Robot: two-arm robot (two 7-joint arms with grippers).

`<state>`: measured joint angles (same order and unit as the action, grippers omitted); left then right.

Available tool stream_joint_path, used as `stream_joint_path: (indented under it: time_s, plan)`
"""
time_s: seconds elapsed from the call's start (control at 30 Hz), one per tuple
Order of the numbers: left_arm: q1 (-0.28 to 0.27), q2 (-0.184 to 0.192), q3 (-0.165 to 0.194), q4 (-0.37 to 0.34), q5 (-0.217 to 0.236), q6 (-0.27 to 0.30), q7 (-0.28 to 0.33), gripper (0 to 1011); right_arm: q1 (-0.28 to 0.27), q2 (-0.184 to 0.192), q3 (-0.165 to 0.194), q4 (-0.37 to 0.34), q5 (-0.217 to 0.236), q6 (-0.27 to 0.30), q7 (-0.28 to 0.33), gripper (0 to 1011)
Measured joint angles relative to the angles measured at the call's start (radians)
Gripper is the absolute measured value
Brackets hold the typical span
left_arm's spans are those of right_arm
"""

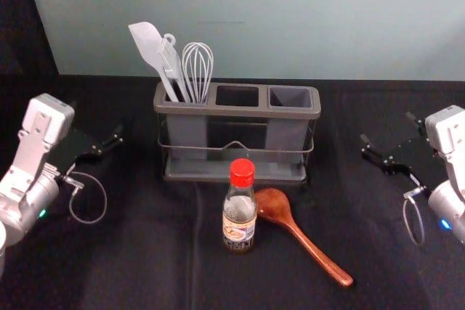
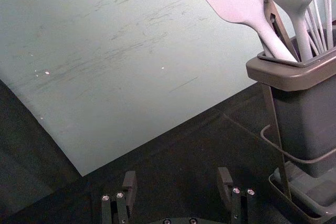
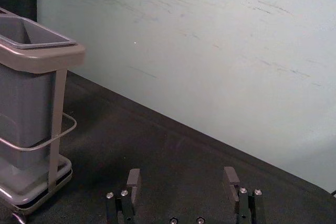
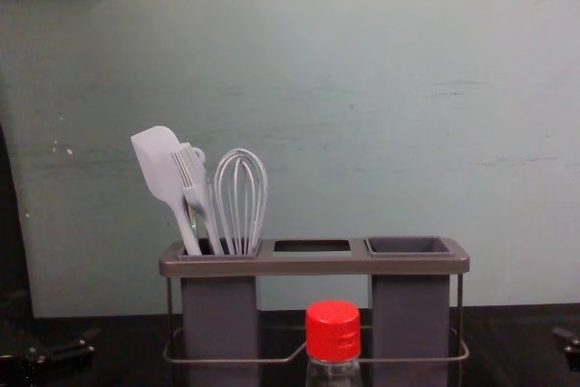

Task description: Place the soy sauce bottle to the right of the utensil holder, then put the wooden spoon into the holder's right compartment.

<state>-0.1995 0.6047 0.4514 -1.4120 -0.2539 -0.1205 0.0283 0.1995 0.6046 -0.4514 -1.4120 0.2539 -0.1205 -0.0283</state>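
Both placements are pending: bottle (image 1: pixel 240 228) standing at 6 o'clock of holder (image 1: pixel 236 111), spoon (image 1: pixel 275 205) lying at 5. Left gripper (image 2: pixel 177 178) hovering at 9, right gripper (image 3: pixel 182 176) at 3, both gaping, grasping nothing.

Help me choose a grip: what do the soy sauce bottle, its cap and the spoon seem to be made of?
The soy sauce bottle looks like smooth glass, being see-through and shiny, though clear plastic is possible. Its cap is probably hard plastic: opaque, even red. The spoon looks like lacquered wood, reddish brown with glossy highlights.
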Motion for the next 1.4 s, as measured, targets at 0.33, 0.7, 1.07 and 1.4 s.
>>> stream_joint_path:
  time_s: [0.33,0.7,1.07,1.4]
  plan:
    - [0.0,0.0,0.0,0.0,0.0,0.0,0.0,1005,0.0,0.0,0.0,0.0,0.0,0.0,0.0,1004]
    - [0.0,0.0,0.0,0.0,0.0,0.0,0.0,1005,0.0,0.0,0.0,0.0,0.0,0.0,0.0,1004]
    - [0.0,0.0,0.0,0.0,0.0,0.0,0.0,1005,0.0,0.0,0.0,0.0,0.0,0.0,0.0,1004]
    - [0.0,0.0,0.0,0.0,0.0,0.0,0.0,1005,0.0,0.0,0.0,0.0,0.0,0.0,0.0,1004]
